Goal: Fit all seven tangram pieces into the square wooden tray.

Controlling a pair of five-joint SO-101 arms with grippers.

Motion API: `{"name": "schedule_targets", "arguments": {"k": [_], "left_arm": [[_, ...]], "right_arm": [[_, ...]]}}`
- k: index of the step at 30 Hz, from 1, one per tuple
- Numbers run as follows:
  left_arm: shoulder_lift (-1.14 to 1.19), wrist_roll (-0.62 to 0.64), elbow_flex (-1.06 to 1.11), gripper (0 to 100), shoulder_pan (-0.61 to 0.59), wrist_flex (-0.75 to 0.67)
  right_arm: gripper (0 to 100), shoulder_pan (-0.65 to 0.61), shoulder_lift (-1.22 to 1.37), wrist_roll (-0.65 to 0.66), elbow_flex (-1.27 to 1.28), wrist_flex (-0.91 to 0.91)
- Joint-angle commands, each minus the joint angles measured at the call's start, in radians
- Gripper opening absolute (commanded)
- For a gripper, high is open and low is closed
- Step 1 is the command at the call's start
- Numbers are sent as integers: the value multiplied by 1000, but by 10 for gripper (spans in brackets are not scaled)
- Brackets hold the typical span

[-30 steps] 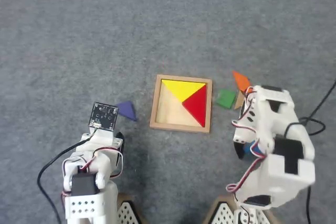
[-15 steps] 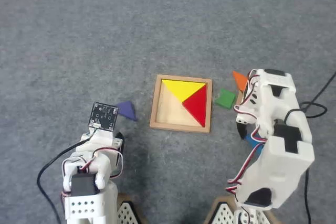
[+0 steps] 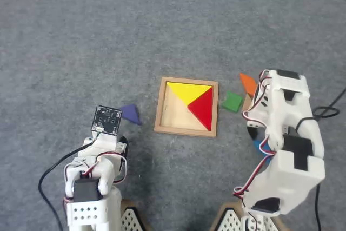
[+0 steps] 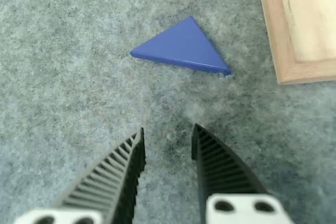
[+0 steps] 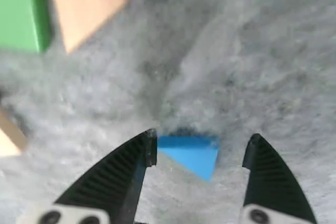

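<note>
The square wooden tray (image 3: pixel 160 113) lies mid-table and holds a yellow triangle (image 3: pixel 188 91) and a red triangle (image 3: pixel 203 107). A violet-blue triangle (image 4: pixel 181 48) rests on the carpet left of the tray. My left gripper (image 4: pixel 168 135) stands open just short of it, with nothing between its fingers. Right of the tray lie a green square (image 3: pixel 232 101), an orange triangle (image 3: pixel 248 83) and a tan piece (image 5: pixel 81 3). My right gripper (image 5: pixel 203 142) hangs open low over a light blue piece (image 5: pixel 191 153), a finger on either side, not closed on it.
Grey carpet covers the whole table. The right arm's white body (image 3: pixel 284 139) hides most of the light blue piece and part of the tan piece in the high view. A second tan sliver (image 5: pixel 8 135) shows at the right wrist view's edge. The tray's corner (image 4: pixel 278 51) lies near the violet-blue triangle.
The right arm has shifted slightly away from its base and to the right, settling over the light blue piece. The left arm and the pieces have not moved.
</note>
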Motion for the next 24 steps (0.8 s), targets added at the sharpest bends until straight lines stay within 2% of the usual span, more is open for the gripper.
{"name": "schedule_targets", "arguments": {"k": [1, 7, 15, 19, 24], "left_arm": [[-20, 9, -15, 141, -6, 5], [-20, 9, -15, 141, -6, 5], [-20, 9, -15, 141, -6, 5], [-20, 9, -15, 141, -6, 5], [-20, 9, -15, 141, -6, 5]], "right_arm": [[284, 19, -71, 117, 17, 4], [284, -8, -71, 295, 51, 82], [278, -19, -77, 295, 112, 81], [213, -22, -76, 293, 132, 64], [203, -22, -74, 238, 132, 15]]}}
